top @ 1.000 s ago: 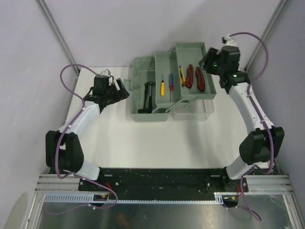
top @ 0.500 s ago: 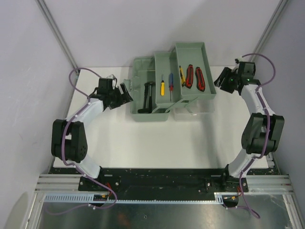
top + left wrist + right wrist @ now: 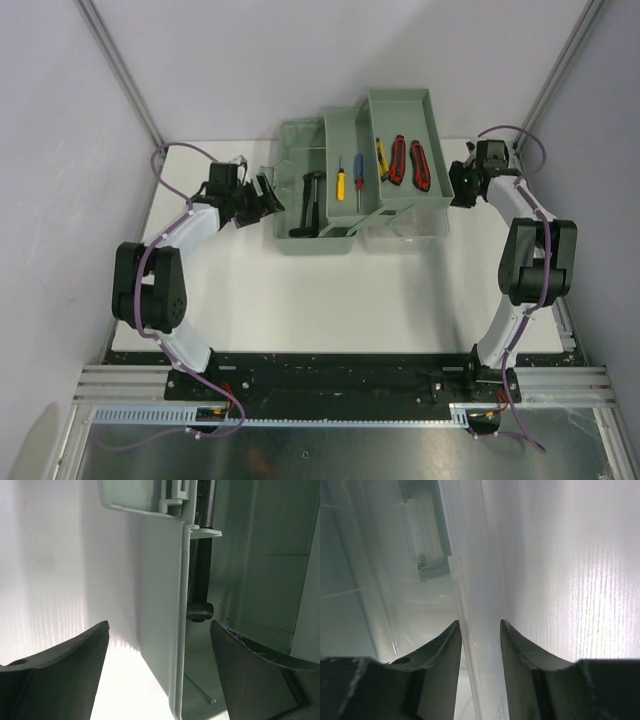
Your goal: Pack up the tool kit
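Now the left jaws (image 3: pixel 262 190) stand wide apart at the left end of the tool kit (image 3: pixel 315 243), which sits opened out on the white desk (image 3: pixel 330 300). In the left wrist view the box's green end wall (image 3: pixel 160 605) runs straight up between the two fingers, touching neither. Just beyond the wall, on the inner side of the jaws, lies the black hammer (image 3: pixel 200 580). Further from these jaws, the raised trays hold two screwdrivers (image 3: pixel 349 180) and two red-and-black knives (image 3: pixel 409 163). The right jaws (image 3: pixel 458 185) are at the opposite end, narrowed to a slim gap. The rim of the clear lid (image 3: pixel 467 595) passes through that gap. Whether they pinch it I cannot tell.
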Robot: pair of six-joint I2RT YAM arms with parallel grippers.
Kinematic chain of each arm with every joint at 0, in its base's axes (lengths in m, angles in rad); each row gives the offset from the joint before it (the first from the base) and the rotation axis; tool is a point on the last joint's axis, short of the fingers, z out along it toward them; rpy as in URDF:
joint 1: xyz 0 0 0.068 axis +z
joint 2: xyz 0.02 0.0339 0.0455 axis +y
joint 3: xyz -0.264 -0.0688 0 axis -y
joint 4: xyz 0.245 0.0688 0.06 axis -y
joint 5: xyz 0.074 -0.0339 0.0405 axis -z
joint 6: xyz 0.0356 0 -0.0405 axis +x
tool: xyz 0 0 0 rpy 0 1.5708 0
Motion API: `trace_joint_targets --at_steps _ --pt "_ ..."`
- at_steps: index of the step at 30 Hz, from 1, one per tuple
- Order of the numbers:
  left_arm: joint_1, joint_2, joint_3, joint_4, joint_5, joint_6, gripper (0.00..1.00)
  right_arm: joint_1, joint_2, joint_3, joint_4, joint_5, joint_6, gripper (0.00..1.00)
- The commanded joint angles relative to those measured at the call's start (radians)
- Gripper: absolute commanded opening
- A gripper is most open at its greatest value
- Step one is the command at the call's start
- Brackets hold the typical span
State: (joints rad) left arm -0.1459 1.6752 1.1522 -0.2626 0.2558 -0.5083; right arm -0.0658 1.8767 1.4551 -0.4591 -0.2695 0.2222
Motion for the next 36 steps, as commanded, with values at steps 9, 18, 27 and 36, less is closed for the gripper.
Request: trace_joint_targets --at_steps 9,18,27,36 --pt "0.007 0.055 0.046 0.065 0.095 -0.045 0.73 0.024 -0.053 0.006 0.029 0.138 0.020 0.04" --pt "0.003 0.058 0.041 0.119 0.216 -0.085 0.59 0.095 -0.108 0.214 -0.075 0.269 -0.035 0.00" --pt "-0.010 0.047 0.003 0.142 0.223 -0.103 0.54 0.211 -0.023 0.519 -0.245 0.484 -0.144 0.00" --pt "-0.028 -0.004 -0.027 0.144 0.114 -0.130 0.54 0.385 0.099 0.802 -0.371 0.711 -0.282 0.01"
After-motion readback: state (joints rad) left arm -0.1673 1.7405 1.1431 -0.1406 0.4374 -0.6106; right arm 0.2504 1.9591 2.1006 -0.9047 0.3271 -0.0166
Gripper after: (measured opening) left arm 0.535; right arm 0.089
